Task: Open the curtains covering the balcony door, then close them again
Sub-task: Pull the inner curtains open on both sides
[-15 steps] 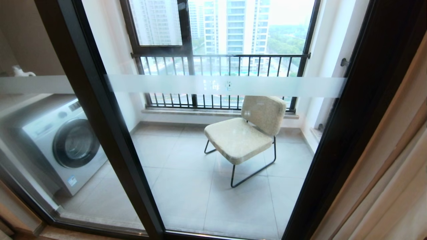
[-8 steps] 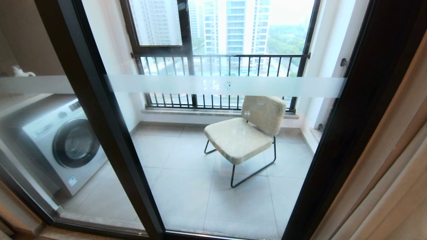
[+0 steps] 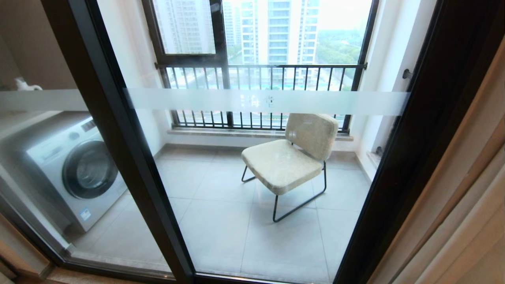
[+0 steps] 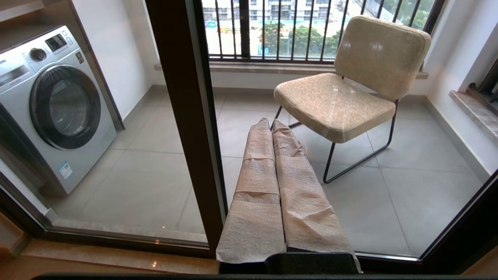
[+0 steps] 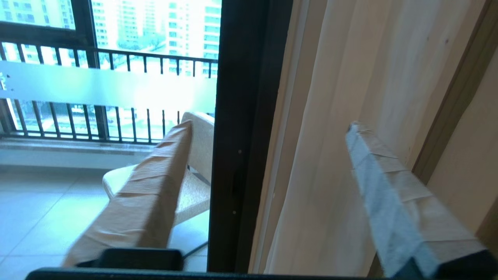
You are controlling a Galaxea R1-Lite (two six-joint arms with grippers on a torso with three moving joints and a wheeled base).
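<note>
Nothing in the head view has shifted since a second ago: the curtains (image 3: pixel 469 205) hang bunched at the right edge, beside the black frame of the balcony door (image 3: pixel 418 130), whose glass stands uncovered. Behind it sit a chair (image 3: pixel 290 161) and a washer (image 3: pixel 73 169). The right gripper (image 5: pixel 268 128), fingers spread wide, hovers before the door frame and the curtain folds, holding nothing. The left gripper (image 4: pixel 271 124), fingers pressed together, points at the glass.
</note>
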